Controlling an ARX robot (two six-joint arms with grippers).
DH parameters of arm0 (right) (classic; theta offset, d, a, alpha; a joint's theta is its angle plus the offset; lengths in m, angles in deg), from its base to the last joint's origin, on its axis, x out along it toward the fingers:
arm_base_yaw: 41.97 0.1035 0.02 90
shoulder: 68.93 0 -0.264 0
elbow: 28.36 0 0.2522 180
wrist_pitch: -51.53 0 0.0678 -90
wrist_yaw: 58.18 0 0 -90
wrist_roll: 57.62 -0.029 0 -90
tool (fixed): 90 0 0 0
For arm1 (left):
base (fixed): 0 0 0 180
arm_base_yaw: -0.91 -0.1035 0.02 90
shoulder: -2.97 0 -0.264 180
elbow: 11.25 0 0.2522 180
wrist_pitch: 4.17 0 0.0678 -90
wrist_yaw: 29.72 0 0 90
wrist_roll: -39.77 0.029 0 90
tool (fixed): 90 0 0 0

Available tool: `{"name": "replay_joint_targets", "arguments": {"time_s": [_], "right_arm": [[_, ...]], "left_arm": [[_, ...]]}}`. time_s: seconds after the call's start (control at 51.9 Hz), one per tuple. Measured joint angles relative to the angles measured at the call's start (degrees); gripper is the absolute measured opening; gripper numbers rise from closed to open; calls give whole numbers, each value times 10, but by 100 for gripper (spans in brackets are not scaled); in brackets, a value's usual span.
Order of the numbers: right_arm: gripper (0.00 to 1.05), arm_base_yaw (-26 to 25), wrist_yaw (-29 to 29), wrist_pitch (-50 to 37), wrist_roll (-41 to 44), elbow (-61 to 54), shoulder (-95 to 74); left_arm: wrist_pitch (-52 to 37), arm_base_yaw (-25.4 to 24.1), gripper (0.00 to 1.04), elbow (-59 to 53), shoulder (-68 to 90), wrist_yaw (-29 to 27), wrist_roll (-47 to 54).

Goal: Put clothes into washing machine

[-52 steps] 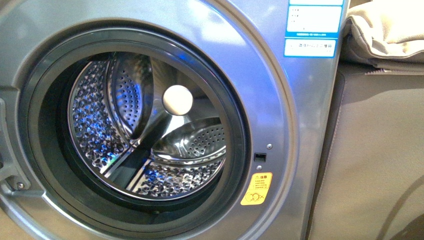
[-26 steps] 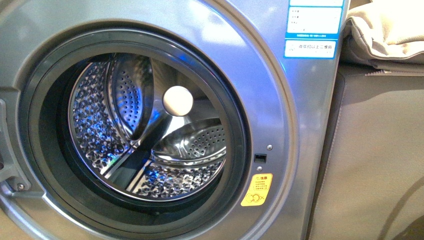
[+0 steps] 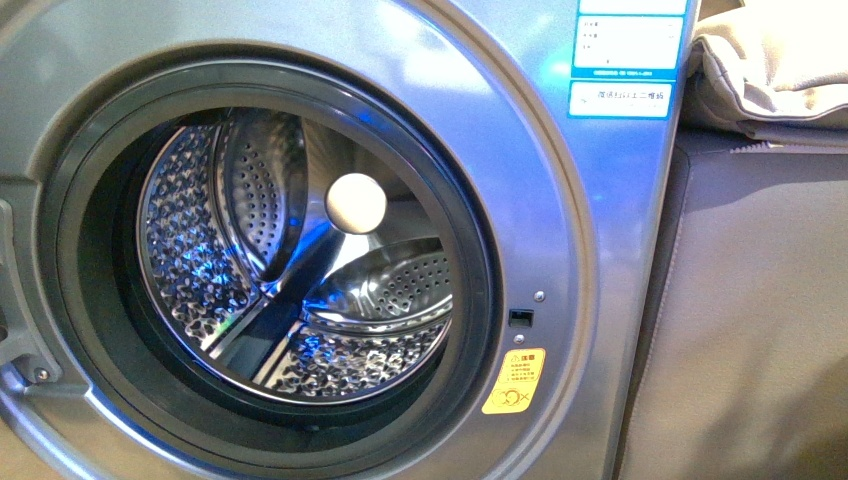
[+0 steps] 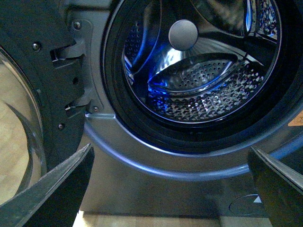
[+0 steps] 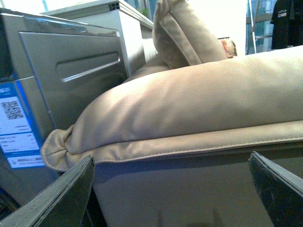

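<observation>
The silver-grey washing machine [image 3: 560, 240] fills the front view, its round porthole uncovered and the perforated steel drum [image 3: 290, 260] empty inside the dark rubber gasket [image 3: 95, 260]. The clothes are out of view in every frame. My left gripper [image 4: 173, 189] is open with nothing between its fingers, held low in front of the washing machine [image 4: 156, 184], below the porthole. My right gripper [image 5: 170, 191] is also open and empty, facing a beige cushion [image 5: 203, 104] beside the machine's side panel [image 5: 75, 80]. Neither arm shows in the front view.
The machine's door [image 4: 33, 109] is swung out beside the porthole in the left wrist view. A beige-grey panel [image 3: 760, 320] stands right of the machine, with cream folded fabric [image 3: 770, 60] on top. A yellow warning sticker [image 3: 513, 380] sits by the porthole. Light wooden floor [image 4: 142, 221] lies below.
The front view has shifted very slightly, with blue light flickering across the machine's front and drum. Nothing else has moved.
</observation>
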Motion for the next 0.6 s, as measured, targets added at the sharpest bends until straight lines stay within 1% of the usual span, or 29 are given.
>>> {"name": "replay_joint_targets", "arguments": {"time_s": [0.116,0.251,0.328,0.347,0.424,0.521,0.598], "right_arm": [[97,-33,-5,64,-2,64,-64],[97,-64,-5,181,39,108,-119],[97,-80,-2,284,86,129,-153],[97,-82,1,297,97,131,-157],[97,-95,33,385,160,138,-195],[97,-112,71,442,245,138,-243],[97,-127,107,455,319,138,-292]], "left_arm": [[0,0,98,0,0,0,0],[0,0,98,0,0,0,0],[0,0,98,0,0,0,0],[0,0,98,0,0,0,0],[0,0,98,0,0,0,0],[0,0,98,0,0,0,0],[0,0,98,0,0,0,0]]}}
